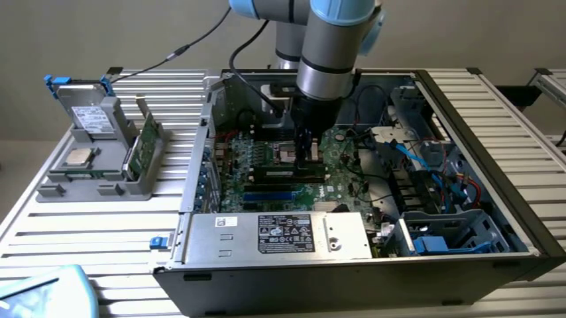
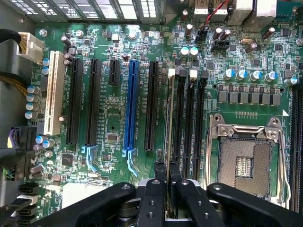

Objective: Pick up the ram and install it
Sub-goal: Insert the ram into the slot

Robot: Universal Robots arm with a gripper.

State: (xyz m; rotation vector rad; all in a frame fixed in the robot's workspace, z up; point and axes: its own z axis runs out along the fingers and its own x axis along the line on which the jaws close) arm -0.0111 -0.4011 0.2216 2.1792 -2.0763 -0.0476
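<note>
My gripper point(image 1: 307, 158) is lowered into the open computer case point(image 1: 495, 199), over the motherboard point(image 1: 265, 159). In the wrist view the gripper point(image 2: 167, 172) is shut on the ram point(image 2: 169, 123), a thin green stick seen edge-on with a white label along its side. The stick runs along the outermost of the black memory slots point(image 2: 189, 118), beside the open processor socket point(image 2: 244, 161). Whether it is seated in the slot or just above it cannot be told. Both black fingers point(image 2: 160, 176) press against the stick's near end.
A grey tray point(image 1: 53, 191) on the exterior view's left holds a broad green expansion card point(image 1: 142, 149), a silver processor chip point(image 1: 79, 157) and a drive. The power supply point(image 1: 278, 235) fills the case's front. Blue cables point(image 1: 433, 165) and case walls crowd the exterior view's right.
</note>
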